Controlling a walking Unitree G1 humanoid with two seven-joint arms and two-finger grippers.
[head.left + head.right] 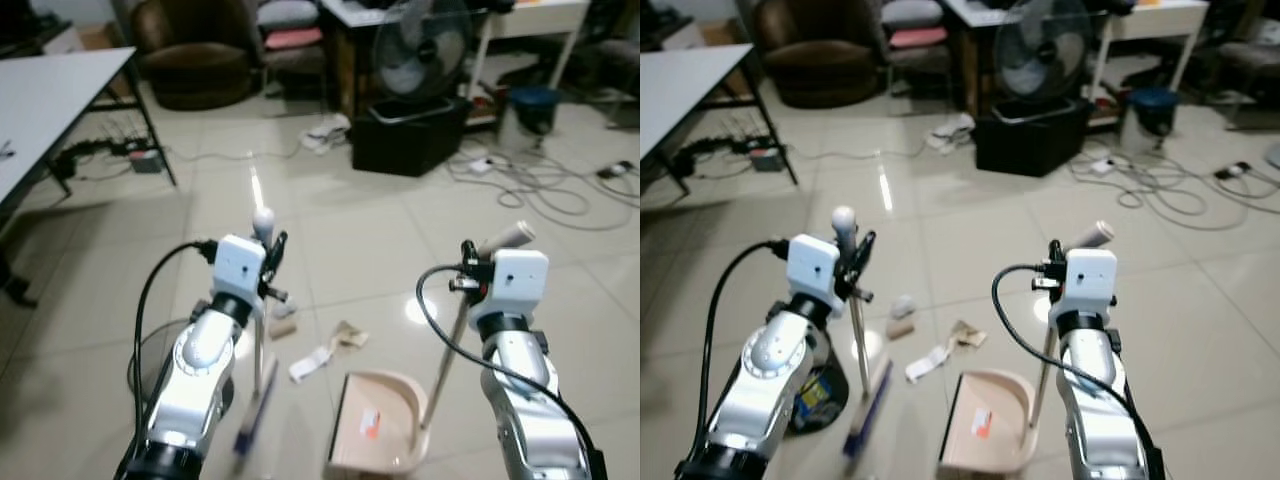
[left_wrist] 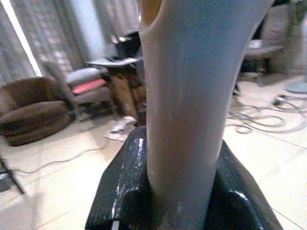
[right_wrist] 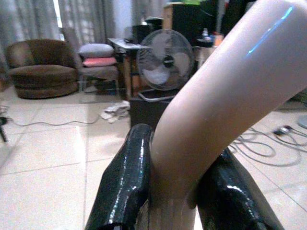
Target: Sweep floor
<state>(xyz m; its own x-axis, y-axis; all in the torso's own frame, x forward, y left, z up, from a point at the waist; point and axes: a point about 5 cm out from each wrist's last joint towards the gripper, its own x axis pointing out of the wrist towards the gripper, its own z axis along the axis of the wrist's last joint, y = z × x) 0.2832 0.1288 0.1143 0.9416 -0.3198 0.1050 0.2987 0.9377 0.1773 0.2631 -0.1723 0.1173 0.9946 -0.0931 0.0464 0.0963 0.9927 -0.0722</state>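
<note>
Beige plastic: in the left eye view your dustpan [image 1: 375, 425] sits on the tiled floor [image 1: 400, 250], near, between the two arms, with a scrap already inside. Paper scraps [image 1: 322, 355] lie just beyond its mouth, to the left. The left gripper [image 1: 272, 262] is clamped on the broom handle [image 1: 262, 300], with the blue-edged broom head [image 1: 255, 410] low and to the left of the pan. Judgement: draw the head rightward and nearward in short strokes, keeping the pan lip flat to the tile.

Right eye view: the right gripper [image 1: 1052, 262] is closed around the dustpan handle [image 1: 1055, 330], which leans far and to the right. Both forearms are raised, wrists level.

Left wrist view: two black fingers [image 2: 124, 187] press either side of the pale shaft; no gap is visible.

Right wrist view: fingers [image 3: 125, 177] grip the curved handle top tightly. A fan [image 3: 164, 64] and loose cables [image 3: 261, 143] lie far ahead; keep your strokes short of them.
</note>
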